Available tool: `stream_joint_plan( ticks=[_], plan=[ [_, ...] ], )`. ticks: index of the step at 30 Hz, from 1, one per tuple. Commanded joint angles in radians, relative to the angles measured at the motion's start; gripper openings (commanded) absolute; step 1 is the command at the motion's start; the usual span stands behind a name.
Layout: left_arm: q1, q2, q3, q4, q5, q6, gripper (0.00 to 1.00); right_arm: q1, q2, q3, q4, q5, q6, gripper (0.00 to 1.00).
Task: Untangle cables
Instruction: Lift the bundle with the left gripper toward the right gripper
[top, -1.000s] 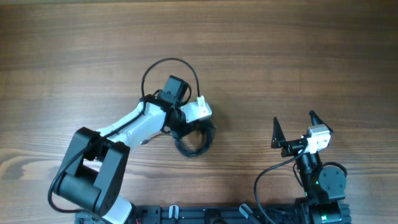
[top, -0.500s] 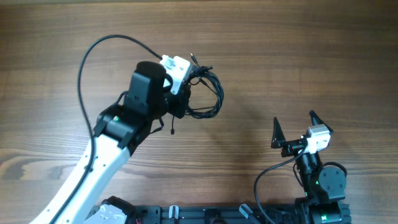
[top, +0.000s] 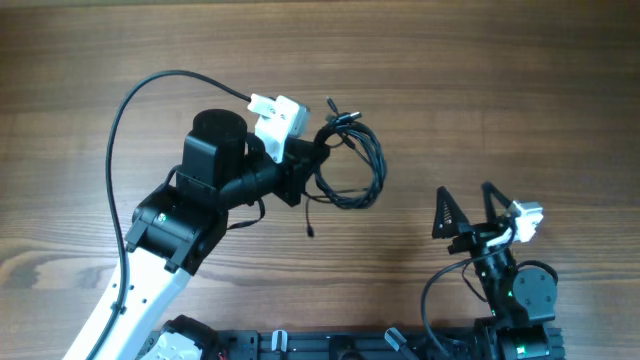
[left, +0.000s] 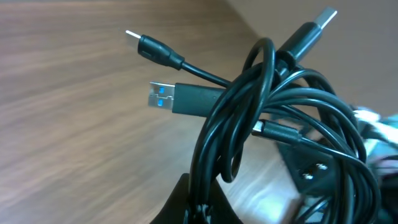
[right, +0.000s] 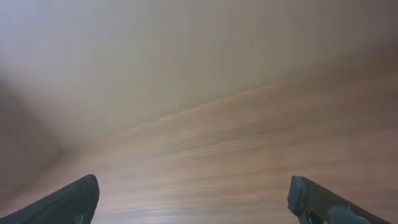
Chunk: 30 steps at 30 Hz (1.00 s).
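Observation:
A tangled bundle of thin black cables (top: 350, 165) hangs from my left gripper (top: 308, 160) above the middle of the table. In the left wrist view the left gripper (left: 202, 208) is shut on the looped cables (left: 249, 118), and USB plugs (left: 163, 97) stick out of the bundle to the left and upper right. One loose strand with a small plug (top: 311, 232) dangles below the bundle. My right gripper (top: 468, 207) is open and empty at the lower right, well apart from the cables; its fingertips frame the right wrist view (right: 193, 199).
The thick black cable of the left arm (top: 150, 85) arcs over the table at the upper left. The table is brown wood (top: 520, 90). The arm bases sit along the front edge (top: 350, 345).
My left gripper has lifted the cable bundle from the table and carried it up and to the right. My right gripper has turned a little in place.

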Motion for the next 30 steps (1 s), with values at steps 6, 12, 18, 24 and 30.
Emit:
stream_joint_plan(
  ticks=[6, 12, 18, 24, 30],
  plan=[
    [0.061, -0.018, 0.017, 0.092, 0.285, -0.168, 0.04, 0.0, -0.001, 0.095, 0.016, -0.315, 0.101, 1.0],
    [0.062, -0.014, 0.017, 0.156, 0.43, -0.167, 0.04, 0.0, 0.011, 0.212, 0.016, -0.488, 0.049, 1.0],
    [0.061, 0.002, 0.017, 0.181, 0.519, -0.166, 0.04, 0.0, 0.064, 0.304, 0.044, -0.664, -0.006, 1.0],
    [0.024, 0.004, 0.017, 0.19, 0.514, -0.056, 0.04, 0.0, 0.214, 0.394, 0.037, -0.743, -0.002, 1.0],
    [-0.02, 0.004, 0.017, 0.194, 0.515, 0.044, 0.04, 0.0, 0.371, 0.463, 0.037, -0.845, -0.003, 1.0]
  ],
)
